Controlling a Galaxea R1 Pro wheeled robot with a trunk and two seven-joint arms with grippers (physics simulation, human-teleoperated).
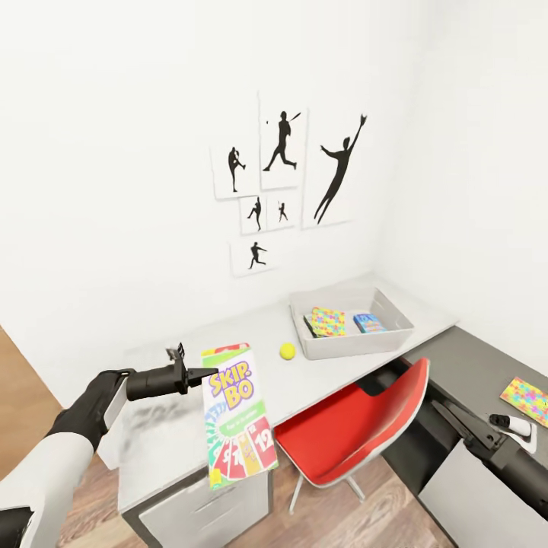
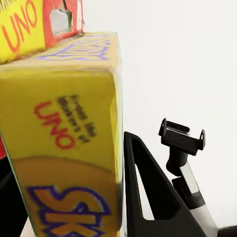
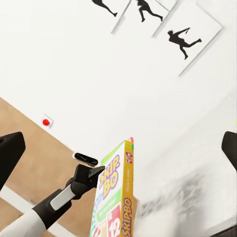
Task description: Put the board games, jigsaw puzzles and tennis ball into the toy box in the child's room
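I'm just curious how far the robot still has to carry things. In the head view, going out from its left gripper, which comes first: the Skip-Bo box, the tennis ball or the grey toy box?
1. Skip-Bo box: held upright in the left gripper, above the table's near end.
2. Tennis ball: on the table, partway along.
3. Toy box: at the table's far end.
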